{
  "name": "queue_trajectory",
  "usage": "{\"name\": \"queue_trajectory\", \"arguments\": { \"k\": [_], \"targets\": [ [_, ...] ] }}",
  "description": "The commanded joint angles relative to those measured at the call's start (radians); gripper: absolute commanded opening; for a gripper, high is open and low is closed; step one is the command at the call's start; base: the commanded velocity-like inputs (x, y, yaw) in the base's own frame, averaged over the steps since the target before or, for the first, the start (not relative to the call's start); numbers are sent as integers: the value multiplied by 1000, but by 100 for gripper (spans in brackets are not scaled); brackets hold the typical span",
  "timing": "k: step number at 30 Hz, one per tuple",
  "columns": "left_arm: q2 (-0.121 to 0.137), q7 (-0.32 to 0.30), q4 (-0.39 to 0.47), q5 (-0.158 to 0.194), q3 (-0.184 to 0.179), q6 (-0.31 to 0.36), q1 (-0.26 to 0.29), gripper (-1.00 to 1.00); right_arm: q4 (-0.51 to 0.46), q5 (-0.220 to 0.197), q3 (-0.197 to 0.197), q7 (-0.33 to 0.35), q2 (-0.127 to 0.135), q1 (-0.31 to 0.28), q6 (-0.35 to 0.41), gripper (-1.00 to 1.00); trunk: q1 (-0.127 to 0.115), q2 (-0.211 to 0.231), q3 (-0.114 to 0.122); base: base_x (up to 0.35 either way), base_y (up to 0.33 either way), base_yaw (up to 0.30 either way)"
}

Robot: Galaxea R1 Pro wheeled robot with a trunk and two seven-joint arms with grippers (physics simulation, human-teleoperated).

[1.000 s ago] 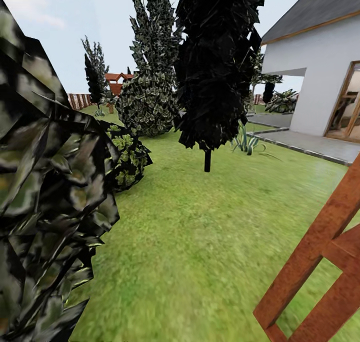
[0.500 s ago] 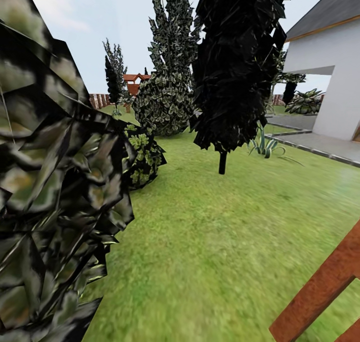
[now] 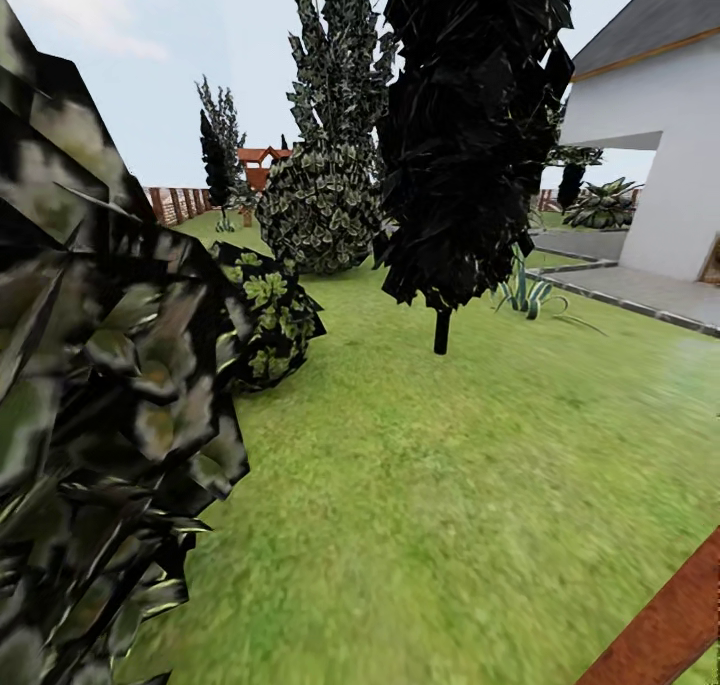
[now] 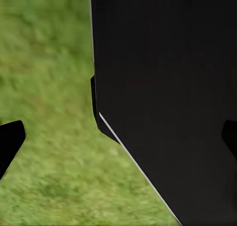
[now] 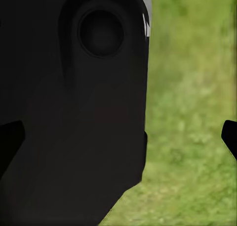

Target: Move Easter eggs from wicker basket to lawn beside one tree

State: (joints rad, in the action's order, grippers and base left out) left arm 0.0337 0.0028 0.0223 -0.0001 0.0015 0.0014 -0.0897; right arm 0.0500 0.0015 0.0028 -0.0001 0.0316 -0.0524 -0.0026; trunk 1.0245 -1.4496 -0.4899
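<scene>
Dark foliage (image 3: 90,415) close at far left, small bush (image 3: 270,315) beside it, lawn (image 3: 430,485) across middle, black tree (image 3: 470,135) centre, house (image 3: 650,155) at right. Left gripper (image 4: 118,137) and right gripper (image 5: 118,137) apparently spread wide, holding nothing, over grass.

home back garden, mottled green lawn (image 3: 430,485) all over, black tree (image 3: 470,135) mid-scene, leafy bushes (image 3: 100,395) near left, white house (image 3: 660,155) with grey paved patio (image 3: 650,295) far right, slatted wooden fence (image 3: 180,205) far left
</scene>
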Motion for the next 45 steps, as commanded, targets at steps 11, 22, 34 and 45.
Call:
{"name": "queue_trajectory", "arguments": {
  "k": [11,22,34,45],
  "targets": [
    [-1,0,2,-1,0,-1,-1,100,2,0,0,3,1,-1,0,100,1,0,-1,55,0,-244],
    [0,-1,2,-1,0,2,-1,100,2,0,1,2,1,-1,0,100,1,0,-1,294,0,-7],
    [0,-1,2,-1,0,2,-1,100,2,0,1,2,1,-1,0,100,1,0,-1,335,0,0],
    [0,-1,2,-1,0,2,-1,100,2,0,0,-3,1,-1,0,100,1,0,-1,335,0,0]
  ]
}}
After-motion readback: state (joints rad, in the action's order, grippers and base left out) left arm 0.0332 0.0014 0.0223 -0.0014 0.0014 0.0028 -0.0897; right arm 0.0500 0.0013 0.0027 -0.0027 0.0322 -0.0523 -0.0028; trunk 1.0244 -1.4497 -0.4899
